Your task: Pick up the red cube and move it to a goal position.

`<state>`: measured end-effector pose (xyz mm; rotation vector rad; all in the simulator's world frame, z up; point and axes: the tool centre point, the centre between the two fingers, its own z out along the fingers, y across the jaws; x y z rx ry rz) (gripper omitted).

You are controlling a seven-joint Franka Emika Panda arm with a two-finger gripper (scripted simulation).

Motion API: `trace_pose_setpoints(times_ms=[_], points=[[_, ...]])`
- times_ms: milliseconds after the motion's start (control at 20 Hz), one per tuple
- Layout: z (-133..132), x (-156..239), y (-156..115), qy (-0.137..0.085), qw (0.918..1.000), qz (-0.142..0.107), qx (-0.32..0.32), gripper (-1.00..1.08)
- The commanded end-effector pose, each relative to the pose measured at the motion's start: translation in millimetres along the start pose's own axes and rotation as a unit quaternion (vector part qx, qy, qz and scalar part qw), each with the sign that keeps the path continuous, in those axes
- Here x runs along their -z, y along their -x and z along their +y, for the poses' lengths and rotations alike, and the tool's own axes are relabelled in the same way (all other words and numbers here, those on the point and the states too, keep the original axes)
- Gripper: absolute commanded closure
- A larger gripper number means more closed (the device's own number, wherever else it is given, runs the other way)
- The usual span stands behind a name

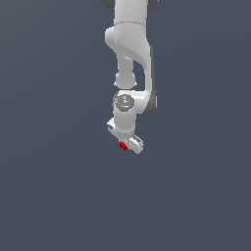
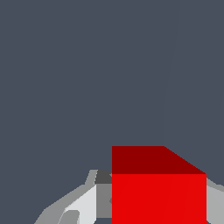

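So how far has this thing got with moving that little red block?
The pickup looks done: the red cube sits between the fingers of the claw, which appears shut on it. In hand is the carrying. What's left is reaching the goal position, but no marker for it shows in either view, so the remaining way can't be judged.

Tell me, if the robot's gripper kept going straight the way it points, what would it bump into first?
Nothing that shows, probably. The gripper has the red cube between its fingers, and the wrist view shows only plain grey ahead. How far off that grey surface lies is hard to judge.
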<state>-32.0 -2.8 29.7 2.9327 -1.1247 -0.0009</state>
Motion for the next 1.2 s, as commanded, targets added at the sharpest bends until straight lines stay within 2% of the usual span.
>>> trace_pose_setpoints(times_ms=[0, 300, 550, 850, 1150], points=[[-3.9, 3.4, -15.9, 0.0, 1.0, 0.0, 0.0, 1.08], [-14.2, 11.0, -55.6, 0.0, 1.0, 0.0, 0.0, 1.08], [-20.7, 15.2, -78.6, 0.0, 1.0, 0.0, 0.0, 1.08], [-25.4, 18.1, -94.4, 0.0, 1.0, 0.0, 0.0, 1.08], [-27.0, 18.9, -99.3, 0.0, 1.0, 0.0, 0.0, 1.08]])
